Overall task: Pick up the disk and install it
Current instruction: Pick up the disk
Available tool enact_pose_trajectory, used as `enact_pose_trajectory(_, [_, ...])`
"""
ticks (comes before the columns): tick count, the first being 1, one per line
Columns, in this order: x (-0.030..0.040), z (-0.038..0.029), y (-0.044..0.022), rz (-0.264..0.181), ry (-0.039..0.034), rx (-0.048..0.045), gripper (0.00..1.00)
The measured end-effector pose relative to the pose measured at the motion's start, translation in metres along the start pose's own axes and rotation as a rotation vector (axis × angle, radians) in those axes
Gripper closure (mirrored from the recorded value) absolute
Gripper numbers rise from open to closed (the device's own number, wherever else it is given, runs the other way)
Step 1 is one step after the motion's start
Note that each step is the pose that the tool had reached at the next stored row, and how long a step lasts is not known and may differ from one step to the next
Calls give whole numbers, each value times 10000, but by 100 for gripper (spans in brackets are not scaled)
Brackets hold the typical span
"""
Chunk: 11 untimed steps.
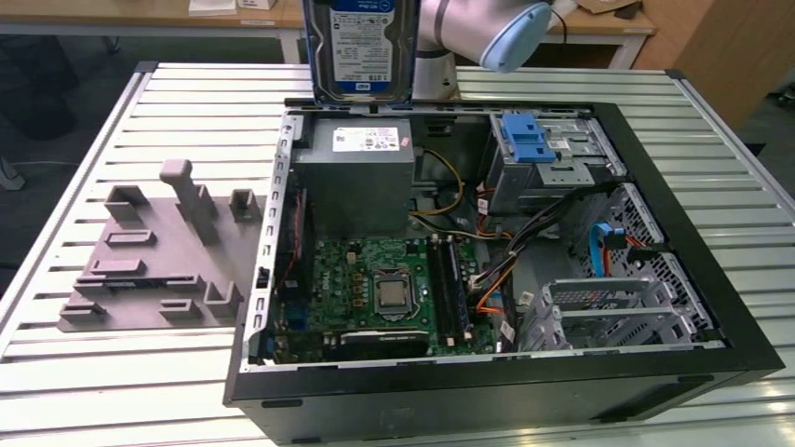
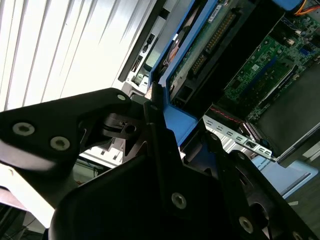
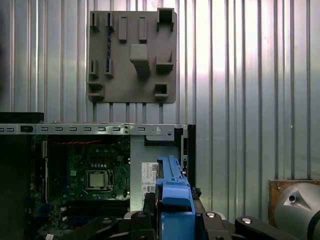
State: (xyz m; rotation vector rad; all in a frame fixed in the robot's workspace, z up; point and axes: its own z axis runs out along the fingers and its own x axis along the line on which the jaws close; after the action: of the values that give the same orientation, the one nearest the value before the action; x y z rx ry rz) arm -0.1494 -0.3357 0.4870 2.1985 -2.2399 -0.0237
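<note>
Claw [image 3: 175, 207]: we count one, clenched on the disk's blue carrier.
Disk [image 1: 360, 47]: one, held in the claw, long axis upright, label facing the exterior view.
Case [image 1: 497, 391]: one, open, below the claw.

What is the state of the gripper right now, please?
Gripper: closed on the disk, holding it on edge in the air by the open computer case.

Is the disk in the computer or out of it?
Out. The gripper is clamped on the disk and holds it upright in the air above the open computer.
</note>
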Motion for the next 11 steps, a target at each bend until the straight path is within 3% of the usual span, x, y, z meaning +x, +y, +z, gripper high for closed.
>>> enact_pose_trajectory(11, [37,0,-1,-1,7,1,64])
